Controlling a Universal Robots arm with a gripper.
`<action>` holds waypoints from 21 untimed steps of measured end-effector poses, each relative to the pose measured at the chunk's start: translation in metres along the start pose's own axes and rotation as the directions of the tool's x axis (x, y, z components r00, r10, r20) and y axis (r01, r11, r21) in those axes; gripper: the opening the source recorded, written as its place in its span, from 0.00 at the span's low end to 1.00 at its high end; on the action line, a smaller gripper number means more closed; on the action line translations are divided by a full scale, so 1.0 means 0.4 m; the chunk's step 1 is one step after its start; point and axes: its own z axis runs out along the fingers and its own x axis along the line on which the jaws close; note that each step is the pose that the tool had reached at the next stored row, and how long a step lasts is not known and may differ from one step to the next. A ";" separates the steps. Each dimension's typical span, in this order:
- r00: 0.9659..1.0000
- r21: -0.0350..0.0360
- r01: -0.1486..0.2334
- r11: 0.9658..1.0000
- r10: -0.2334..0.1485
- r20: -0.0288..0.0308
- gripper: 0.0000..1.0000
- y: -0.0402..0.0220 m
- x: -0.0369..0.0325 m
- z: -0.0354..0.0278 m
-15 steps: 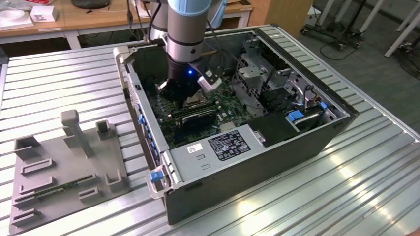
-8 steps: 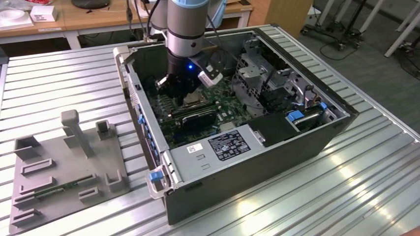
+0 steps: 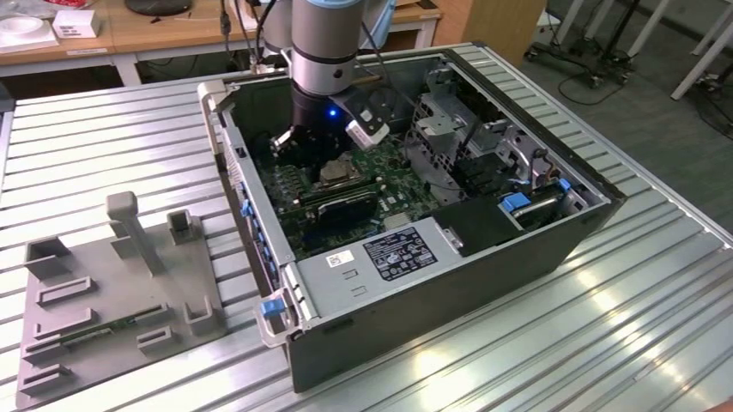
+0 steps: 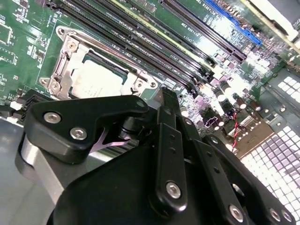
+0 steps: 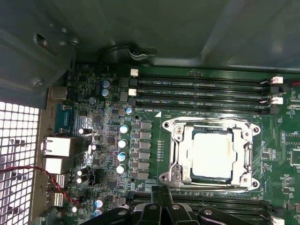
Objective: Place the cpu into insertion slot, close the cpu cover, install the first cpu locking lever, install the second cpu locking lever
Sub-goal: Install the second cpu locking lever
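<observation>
One arm, grey and silver cylindrical segments, descended near-vertically from the 12 o'clock edge of the exterior view. Wrist section (image 3: 311,110) black, a small blue light lit on its 3 o'clock side. A pale camera block (image 3: 369,129) was mounted off the wrist toward 4 o'clock, tilted. Claw (image 3: 283,140): black, pointed downward toward 7 o'clock from the wrist. In the second wrist view the claw's linkage (image 4: 166,154) appeared as black bars with silver screws; in the first wrist view its black parts (image 5: 161,211) sat at 6 o'clock.
</observation>
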 end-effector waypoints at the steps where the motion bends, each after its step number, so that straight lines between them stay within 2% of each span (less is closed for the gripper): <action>1: 1.000 0.000 0.000 1.000 0.000 0.000 0.11 0.000 0.000 0.000; 4: 1.000 0.000 0.000 1.000 0.000 0.000 0.11 0.000 -0.005 0.000; 7: 1.000 0.000 0.000 1.000 0.000 0.000 0.11 -0.001 -0.018 0.000; 15: 1.000 0.000 -0.001 1.000 0.001 0.000 0.11 -0.002 -0.061 0.001; 21: 1.000 0.000 -0.001 1.000 0.001 0.000 0.11 -0.003 -0.103 0.002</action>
